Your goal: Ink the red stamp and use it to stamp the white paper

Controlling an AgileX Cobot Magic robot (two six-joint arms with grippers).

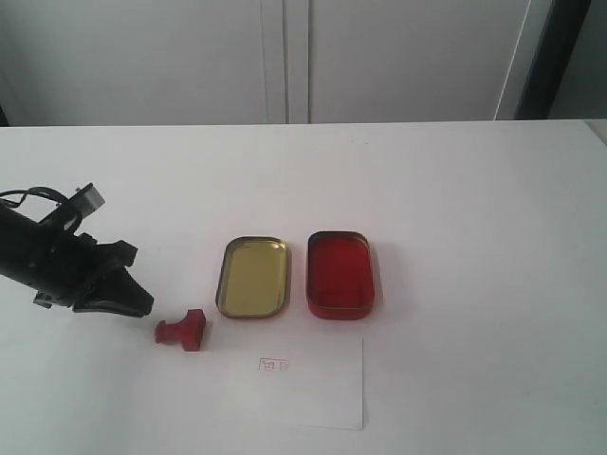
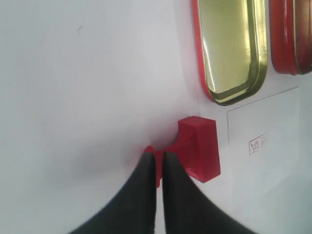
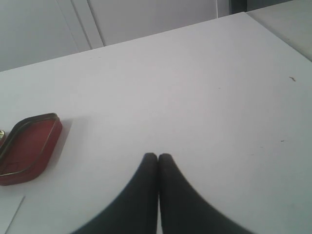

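1. The counter (image 1: 455, 190) holds everything toward its near edge, within reach.
2. The white paper (image 1: 313, 393) lies flat there, already imprinted.
3. The ink tin (image 1: 340, 275) sits open behind it, ready for inking.
4. The left gripper (image 2: 159, 155) is still closing and the right gripper (image 3: 158, 156) has fingers pressed together, both holding nothing.
5. The red stamp (image 1: 183, 331) lies on its side left of the paper, just beside the left fingers.

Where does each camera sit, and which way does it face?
Exterior view: high in front of the table, looking down and across toward the cabinet doors; the left gripper shows at the left.
Left wrist view: on the left arm, looking down past its closing fingers at the red stamp, white paper and gold tin.
Right wrist view: on the right arm, looking low across the table; the right gripper shows shut.
Shared: the red ink tin appears in all three.
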